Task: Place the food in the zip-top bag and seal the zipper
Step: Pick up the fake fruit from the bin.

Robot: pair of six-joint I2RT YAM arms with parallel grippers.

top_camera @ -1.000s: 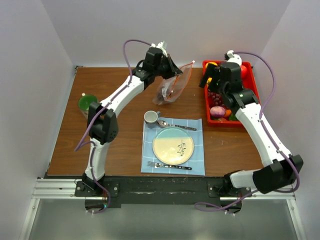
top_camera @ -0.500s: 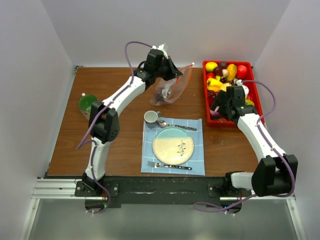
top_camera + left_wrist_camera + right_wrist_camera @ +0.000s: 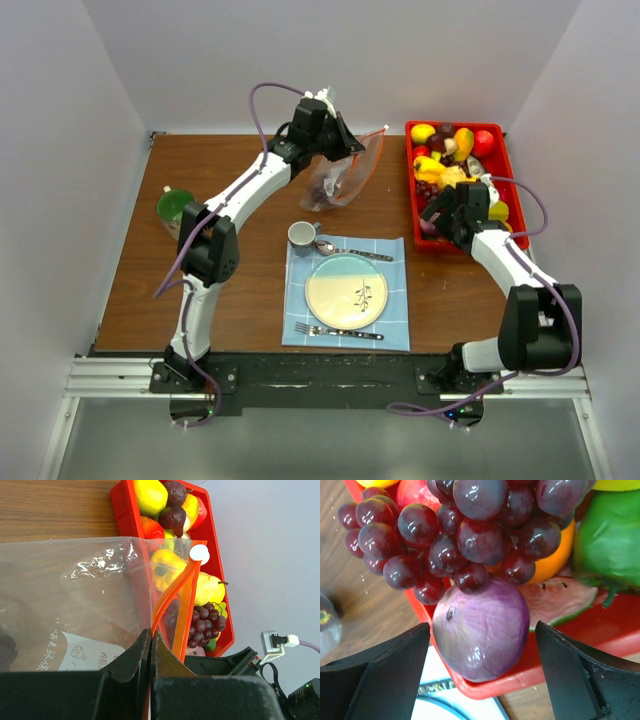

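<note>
Now find the left claw [image 3: 151, 639] pressed together on the upper edge of the clear bag [image 3: 90, 590], just beside the orange-red zipper [image 3: 175, 597], with the bag hanging from that grip at the far middle of the table [image 3: 240, 190] and a dark piece [image 3: 325, 188] low inside it. See the zipper's two strips a little apart below the white slider [image 3: 199, 554]. Over on the right, look to the red tray [image 3: 508, 180], heaped with toy food [image 3: 445, 150]. Find the right claw [image 3: 482, 630] there with fingers wide apart, one on either side of a purple onion [image 3: 480, 635] at the tray's near left corner, not visibly touching it. Note the grapes [image 3: 465, 535] just behind the onion and against it, with an orange piece [image 3: 552, 562] and a green piece [image 3: 610, 540] beside them. Nearer the arms, spot a plate [image 3: 346, 292], fork [image 3: 338, 330], spoon [image 3: 350, 250] and cup [image 3: 302, 234] on or beside a blue mat [image 3: 395, 320].
</note>
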